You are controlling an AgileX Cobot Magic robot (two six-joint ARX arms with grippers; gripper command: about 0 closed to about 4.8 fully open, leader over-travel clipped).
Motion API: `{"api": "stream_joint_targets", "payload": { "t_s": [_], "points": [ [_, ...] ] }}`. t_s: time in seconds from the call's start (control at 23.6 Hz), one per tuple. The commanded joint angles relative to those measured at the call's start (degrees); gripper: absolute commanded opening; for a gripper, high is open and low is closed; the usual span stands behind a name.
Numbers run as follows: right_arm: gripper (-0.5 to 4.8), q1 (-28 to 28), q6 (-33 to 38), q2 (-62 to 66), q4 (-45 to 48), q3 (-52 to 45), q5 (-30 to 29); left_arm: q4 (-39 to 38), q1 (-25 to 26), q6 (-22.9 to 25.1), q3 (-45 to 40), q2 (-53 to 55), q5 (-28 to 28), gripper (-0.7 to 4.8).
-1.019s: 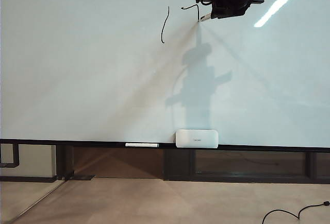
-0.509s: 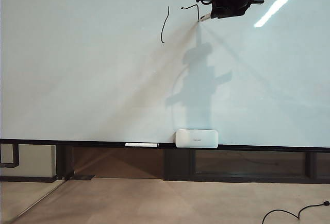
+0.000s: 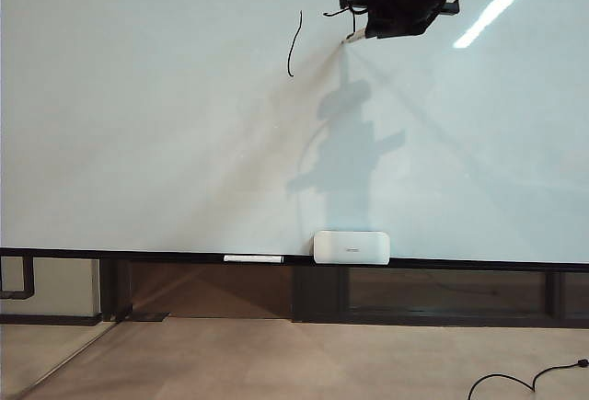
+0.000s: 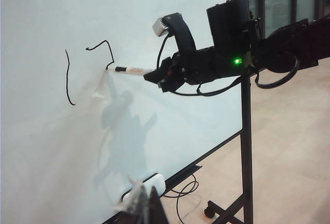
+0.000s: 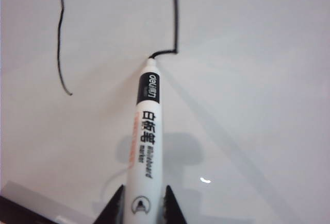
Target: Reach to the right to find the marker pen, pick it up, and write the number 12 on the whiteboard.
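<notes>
The whiteboard [image 3: 138,142] fills the upper part of the exterior view. High on it, my right gripper [image 3: 373,28] is shut on the marker pen [image 3: 353,38], whose tip touches the board. In the right wrist view the white pen [image 5: 146,131] runs out between the two dark fingers of that gripper [image 5: 144,189] to the end of a black stroke. A curved "1" [image 5: 61,33] is drawn, and beside it an angular line [image 5: 175,18], the upper part of a "2". My left gripper [image 4: 147,204] hangs away from the board, its fingers together and holding nothing.
A white rounded box [image 3: 351,246] and a slim white stick [image 3: 253,258] rest on the dark lower ledge [image 3: 138,254]. The board's black stand leg [image 4: 246,147] rises from the floor, and a black cable [image 3: 515,382] lies on the floor at the right.
My right gripper and the pen have slid a little to the left along the board, lengthening the stroke at the foot of the "2". The left arm has not moved.
</notes>
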Motion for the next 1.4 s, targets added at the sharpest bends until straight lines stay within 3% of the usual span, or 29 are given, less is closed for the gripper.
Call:
{"api": "stream_joint_targets", "payload": {
  "t_s": [0.04, 0.59, 1.4],
  "points": [
    [-0.02, 0.6, 0.4, 0.5, 1.8, 0.2, 0.3, 0.7, 0.0, 0.5, 0.2, -0.1, -0.2, -0.05],
    [-0.02, 1.5, 1.2, 1.2, 4.2, 0.2, 0.1, 0.6, 0.0, 0.4, 0.2, -0.1, -0.3, -0.05],
    [-0.02, 1.5, 1.2, 3.2, -0.7, 0.2, 1.7, 0.3, 0.0, 0.9, 0.2, -0.1, -0.4, -0.05]
  ]
}}
